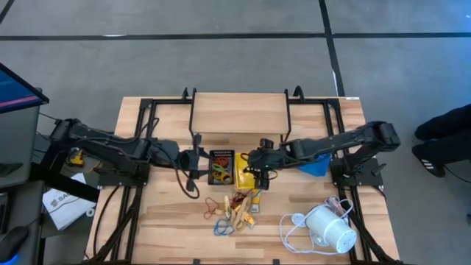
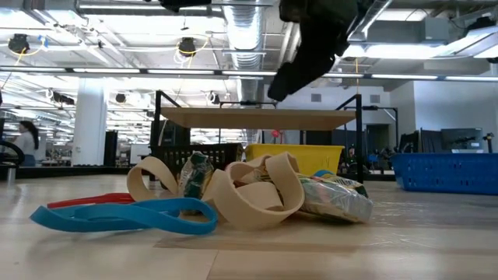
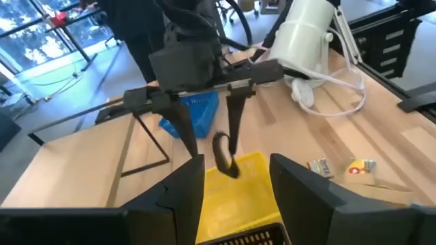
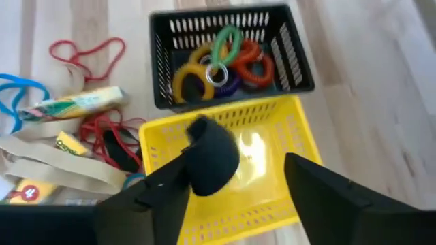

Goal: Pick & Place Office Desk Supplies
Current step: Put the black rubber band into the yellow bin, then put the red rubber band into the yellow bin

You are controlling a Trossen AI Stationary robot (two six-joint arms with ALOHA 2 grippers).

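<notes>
The office desk supplies (image 1: 234,205) are lying in a loose heap near the middle of the table, at about 6 o'clock from the trays. In the low view, a blue band (image 2: 124,218) and a red band (image 2: 89,201) are lying flat, and tan loops (image 2: 249,194) are standing curled beside a printed packet (image 2: 334,198). In the right wrist view, coiled rings (image 4: 218,61), yellow, green, orange and purple, are sitting inside the black mesh tray. A dark rounded piece (image 4: 211,155) is hanging over the yellow tray.
</notes>
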